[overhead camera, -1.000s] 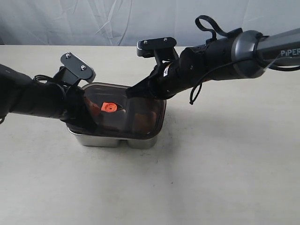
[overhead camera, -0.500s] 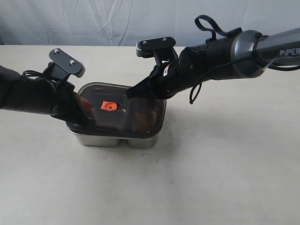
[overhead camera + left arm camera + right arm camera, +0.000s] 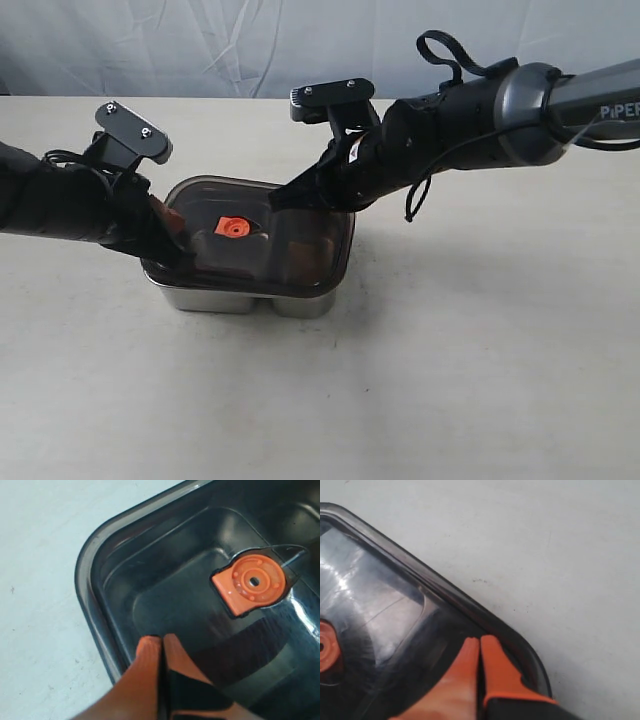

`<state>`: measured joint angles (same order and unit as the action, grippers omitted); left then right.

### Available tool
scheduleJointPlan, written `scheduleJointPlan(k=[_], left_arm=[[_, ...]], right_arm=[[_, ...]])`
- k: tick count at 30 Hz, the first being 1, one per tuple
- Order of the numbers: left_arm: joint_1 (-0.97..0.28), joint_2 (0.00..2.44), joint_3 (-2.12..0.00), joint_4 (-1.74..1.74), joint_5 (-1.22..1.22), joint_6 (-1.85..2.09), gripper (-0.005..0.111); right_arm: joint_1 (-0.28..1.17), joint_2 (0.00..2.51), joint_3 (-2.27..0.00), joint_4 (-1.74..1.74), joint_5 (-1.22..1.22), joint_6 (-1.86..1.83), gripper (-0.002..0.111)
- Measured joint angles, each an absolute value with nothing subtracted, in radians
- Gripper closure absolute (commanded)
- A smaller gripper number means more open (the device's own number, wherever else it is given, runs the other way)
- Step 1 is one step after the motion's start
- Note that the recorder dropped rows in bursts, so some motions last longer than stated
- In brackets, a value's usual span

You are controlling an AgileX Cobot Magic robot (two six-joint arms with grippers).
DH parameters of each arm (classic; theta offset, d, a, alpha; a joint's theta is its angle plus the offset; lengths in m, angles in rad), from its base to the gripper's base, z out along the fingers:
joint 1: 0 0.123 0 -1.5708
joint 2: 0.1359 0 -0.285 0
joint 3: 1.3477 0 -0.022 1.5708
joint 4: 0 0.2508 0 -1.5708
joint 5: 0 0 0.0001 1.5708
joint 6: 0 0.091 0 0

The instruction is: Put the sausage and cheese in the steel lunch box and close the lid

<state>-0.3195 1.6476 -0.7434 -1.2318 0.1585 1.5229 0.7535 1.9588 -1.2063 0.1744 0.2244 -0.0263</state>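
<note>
The dark translucent lid [image 3: 285, 235] lies on top of the steel lunch box [image 3: 235, 297], its orange valve [image 3: 232, 227] near the middle. My left gripper [image 3: 168, 222] is shut, its orange tips resting on the lid [image 3: 165, 575] by a rounded corner, short of the valve [image 3: 254, 582]. My right gripper [image 3: 278, 200] is shut too, its tips on the lid [image 3: 380, 600] just inside the far corner rim. A dim brownish shape [image 3: 300, 256] shows through the lid; the sausage and the cheese cannot be told apart under it.
The box stands on a pale table [image 3: 470, 360], with a white cloth backdrop [image 3: 200, 45] behind it. Both arms slant down over the box from either side.
My left gripper has drawn back leftward from near the valve to the lid's left edge. The right arm and the lid have stayed put.
</note>
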Motion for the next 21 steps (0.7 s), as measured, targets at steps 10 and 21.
scheduleJointPlan(k=[10, 21], left_arm=[[-0.319, 1.656, -0.746, -1.232, 0.161, 1.523, 0.107], [-0.318, 1.663, -0.762, -1.240, 0.173, 1.523, 0.107]], right_arm=[[0.753, 1.954, -1.206, 0.174, 0.248, -0.030, 0.109], [0.753, 1.941, -1.206, 0.161, 0.257, -0.041, 0.109]])
